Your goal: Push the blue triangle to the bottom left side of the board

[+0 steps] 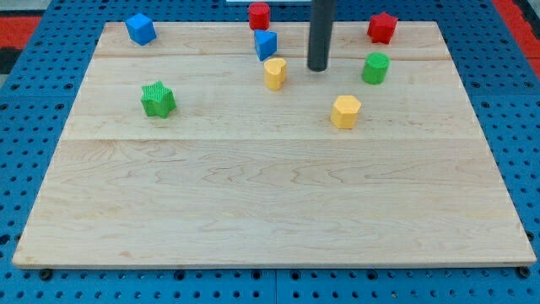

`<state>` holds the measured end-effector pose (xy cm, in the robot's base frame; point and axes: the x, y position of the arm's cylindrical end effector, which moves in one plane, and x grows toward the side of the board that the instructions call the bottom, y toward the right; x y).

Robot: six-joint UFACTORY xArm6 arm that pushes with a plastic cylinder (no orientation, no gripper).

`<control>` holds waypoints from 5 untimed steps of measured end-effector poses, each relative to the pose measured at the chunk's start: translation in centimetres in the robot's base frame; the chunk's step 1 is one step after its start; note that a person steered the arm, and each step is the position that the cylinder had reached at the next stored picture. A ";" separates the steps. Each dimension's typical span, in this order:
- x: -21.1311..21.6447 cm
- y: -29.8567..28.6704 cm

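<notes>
The blue triangle stands near the view's top centre of the wooden board. A red block sits just above it and a yellow heart-shaped block just below it to the right. My tip rests on the board about sixty pixels to the right of the blue triangle and slightly lower, not touching any block. The dark rod rises straight up out of the view's top.
A blue cube sits at the top left. A green star lies at the left. A red star sits at the top right, a green block below it, and a yellow hexagon lower.
</notes>
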<state>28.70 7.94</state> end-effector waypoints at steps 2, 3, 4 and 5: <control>-6.4 -8.2; -4.8 -13.0; -2.9 -13.1; -1.9 -17.5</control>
<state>26.79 -9.54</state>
